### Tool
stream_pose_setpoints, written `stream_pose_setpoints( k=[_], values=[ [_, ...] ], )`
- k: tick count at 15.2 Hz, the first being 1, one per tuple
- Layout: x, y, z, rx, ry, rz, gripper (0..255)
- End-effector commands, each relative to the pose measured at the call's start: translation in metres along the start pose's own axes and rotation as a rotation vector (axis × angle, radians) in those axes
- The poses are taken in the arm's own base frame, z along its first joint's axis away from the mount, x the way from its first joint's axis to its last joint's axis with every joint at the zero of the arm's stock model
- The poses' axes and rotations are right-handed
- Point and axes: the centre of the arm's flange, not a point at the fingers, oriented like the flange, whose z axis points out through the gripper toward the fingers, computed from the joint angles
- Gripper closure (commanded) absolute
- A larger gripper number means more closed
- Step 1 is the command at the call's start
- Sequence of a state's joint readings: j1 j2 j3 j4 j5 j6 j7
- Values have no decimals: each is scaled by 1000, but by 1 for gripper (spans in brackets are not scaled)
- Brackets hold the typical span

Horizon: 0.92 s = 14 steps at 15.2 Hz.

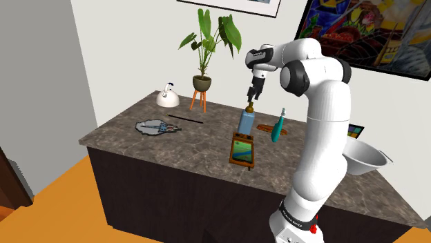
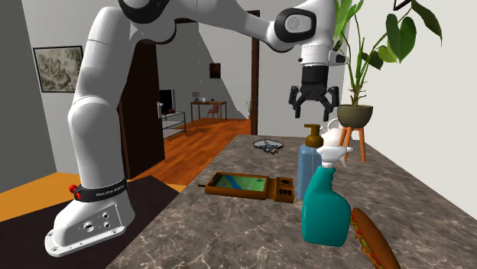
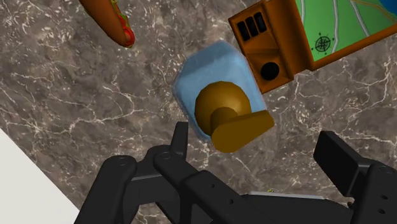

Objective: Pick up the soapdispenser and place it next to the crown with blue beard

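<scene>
The soap dispenser [image 1: 246, 121] [image 2: 309, 166] [image 3: 216, 83] is a pale blue bottle with a brown pump, standing upright mid-counter beside a wooden tray. My gripper [image 1: 253, 95] [image 2: 313, 111] [image 3: 254, 139] hangs open just above the pump, touching nothing. In the wrist view the pump head sits between and beyond the two fingers [image 3: 180, 137]. The crown with blue beard [image 1: 157, 127] [image 2: 268, 144] lies flat on the counter, a grey piece with blue parts, well off toward the shoulder view's left.
A wooden tray with a green map [image 1: 242, 150] [image 2: 248, 184] [image 3: 318, 32] touches the dispenser's base. A teal spray bottle [image 1: 278, 126] [image 2: 327, 206] and hot dog [image 2: 373, 238] [image 3: 109, 19] lie close by. A potted plant [image 1: 204, 48], white kettle [image 1: 167, 95] and white bowl [image 1: 362, 157] stand farther off.
</scene>
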<state>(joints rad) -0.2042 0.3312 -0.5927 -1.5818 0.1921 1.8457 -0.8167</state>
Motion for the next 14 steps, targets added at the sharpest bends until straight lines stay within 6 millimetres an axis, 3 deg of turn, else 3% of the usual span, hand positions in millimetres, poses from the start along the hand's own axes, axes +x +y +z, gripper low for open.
stream_pose_setpoints(
  k=[1,7,14],
  values=[
    [2,3,8,0,2,-3,0],
    [2,3,38,0,2,-3,0],
    [2,3,37,0,2,-3,0]
  ],
)
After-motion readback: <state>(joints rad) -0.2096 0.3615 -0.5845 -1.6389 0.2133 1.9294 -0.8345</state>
